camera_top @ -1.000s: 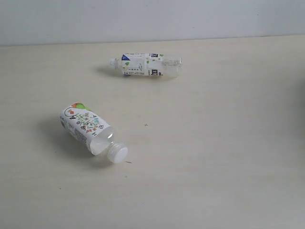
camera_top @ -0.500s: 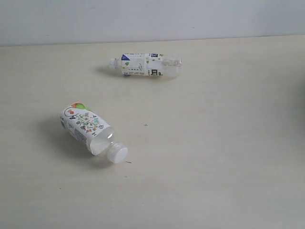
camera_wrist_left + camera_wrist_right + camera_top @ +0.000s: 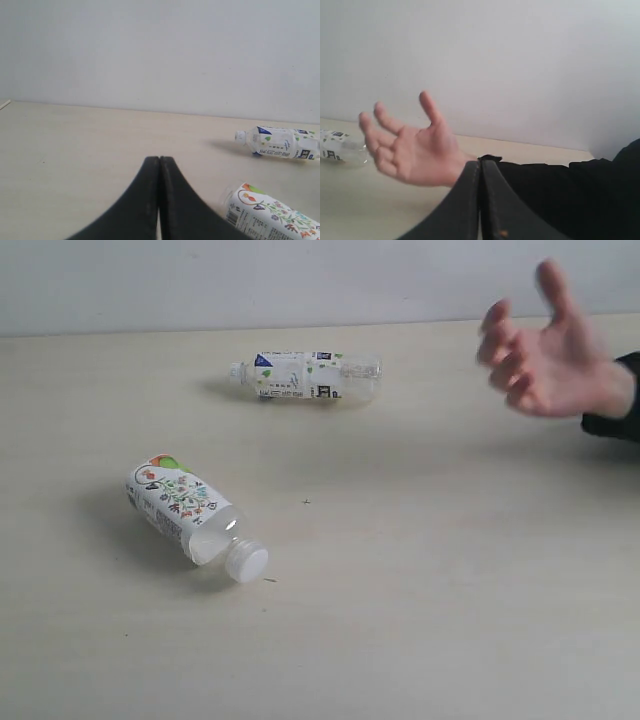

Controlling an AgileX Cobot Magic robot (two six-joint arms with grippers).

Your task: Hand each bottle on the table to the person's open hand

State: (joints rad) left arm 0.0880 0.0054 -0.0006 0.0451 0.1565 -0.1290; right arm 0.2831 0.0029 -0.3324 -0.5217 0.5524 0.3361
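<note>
Two on their sides: floral bottle [image 3: 178, 502], lime-print bottle [image 3: 300, 376]; label writing unreadable.

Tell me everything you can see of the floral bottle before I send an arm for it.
The floral bottle is small and made of clear plastic. It is wrapped in a white label printed with coloured flowers and leaves, and its white cap is on. It lies on its side on the table, with the cap pointing toward the lower right of the exterior view. The shoulder below the cap is bare and clear. Only the table touches it.
</note>
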